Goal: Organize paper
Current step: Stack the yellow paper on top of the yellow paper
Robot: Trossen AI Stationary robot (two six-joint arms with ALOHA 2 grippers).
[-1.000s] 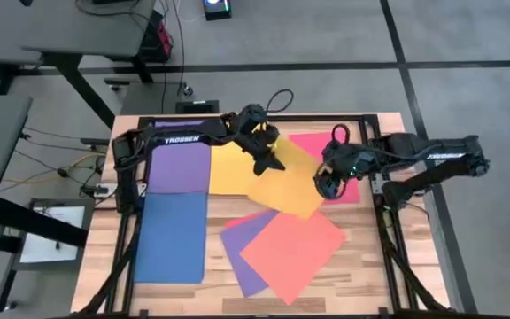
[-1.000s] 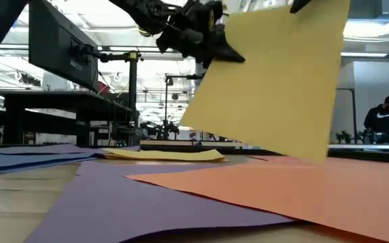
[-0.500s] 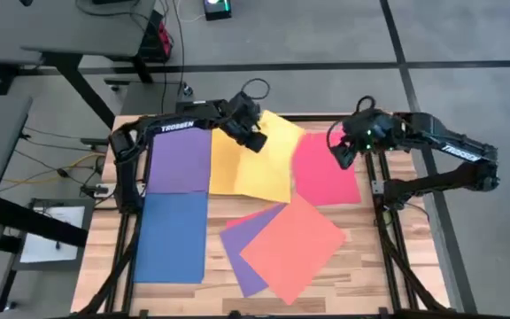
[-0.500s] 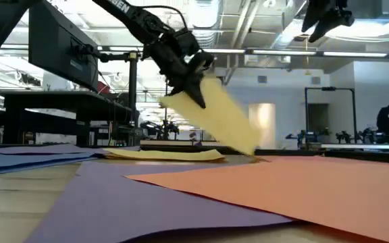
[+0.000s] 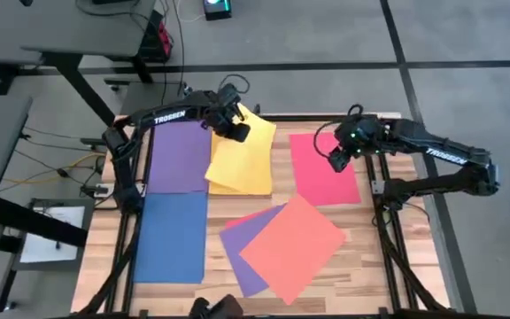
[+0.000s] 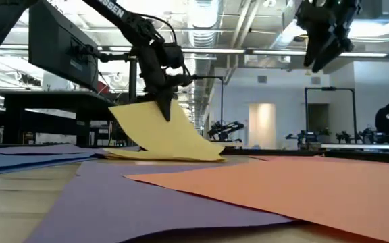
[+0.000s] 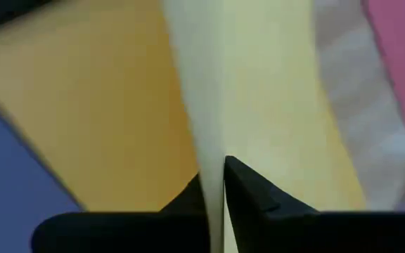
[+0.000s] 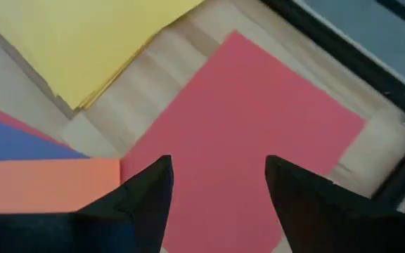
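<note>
Since the earlier frame the left hand (image 5: 237,130) had carried the yellow sheet (image 5: 244,158) toward the worktop's (image 5: 361,257) far-left part, laying it over another yellow sheet beside the purple sheet (image 5: 179,158); its fingers were pinched shut on the sheet's far edge. The right hand (image 5: 336,163) hovered open above the red-pink sheet (image 5: 326,173).

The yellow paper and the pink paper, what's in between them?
Just bare wooden table between the yellow paper and the pink paper; the high view shows it.
</note>
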